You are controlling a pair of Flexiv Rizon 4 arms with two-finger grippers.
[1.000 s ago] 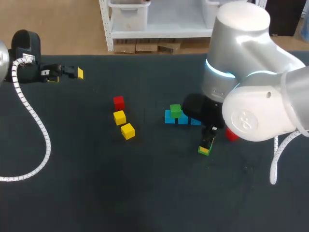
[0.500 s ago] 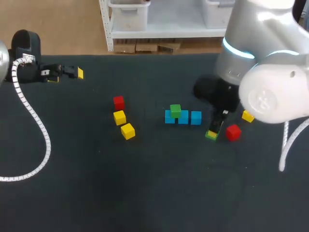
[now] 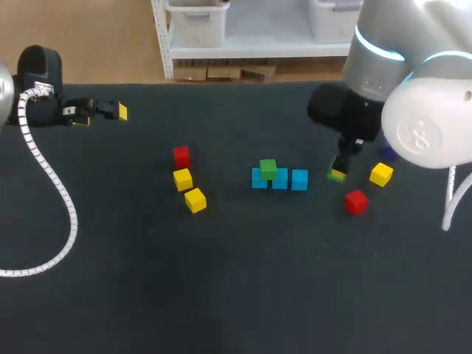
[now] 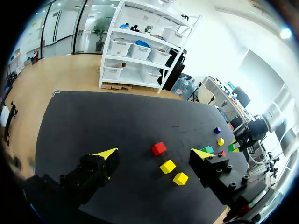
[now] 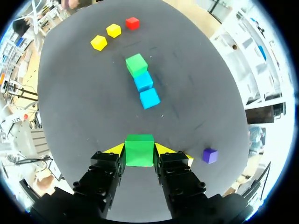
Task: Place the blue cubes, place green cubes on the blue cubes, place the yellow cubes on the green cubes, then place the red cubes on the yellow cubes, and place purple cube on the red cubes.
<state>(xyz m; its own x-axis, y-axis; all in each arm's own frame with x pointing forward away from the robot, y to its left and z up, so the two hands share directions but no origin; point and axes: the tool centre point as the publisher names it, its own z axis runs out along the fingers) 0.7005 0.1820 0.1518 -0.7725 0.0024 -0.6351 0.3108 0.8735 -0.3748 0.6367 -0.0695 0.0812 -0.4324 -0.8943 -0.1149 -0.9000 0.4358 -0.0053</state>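
Three blue cubes lie in a row at mid-table. A green cube sits on the row's left end; the right wrist view shows this green cube ahead of two bare blue cubes. My right gripper hangs just right of the row, shut on a second green cube. Two yellow cubes and a red cube lie left of the row. Another yellow cube, a red cube and a purple cube lie on the right. My left gripper is open at the far left, holding nothing.
The white bulk of my right arm hangs over the table's back right corner. My left arm's cable loops across the left side. In the left wrist view the left group's red cube lies well ahead of the open fingers.
My right arm has carried the green cube from in front of the blue row back and to the right, uncovering the yellow and red cubes there. The left arm has not moved.
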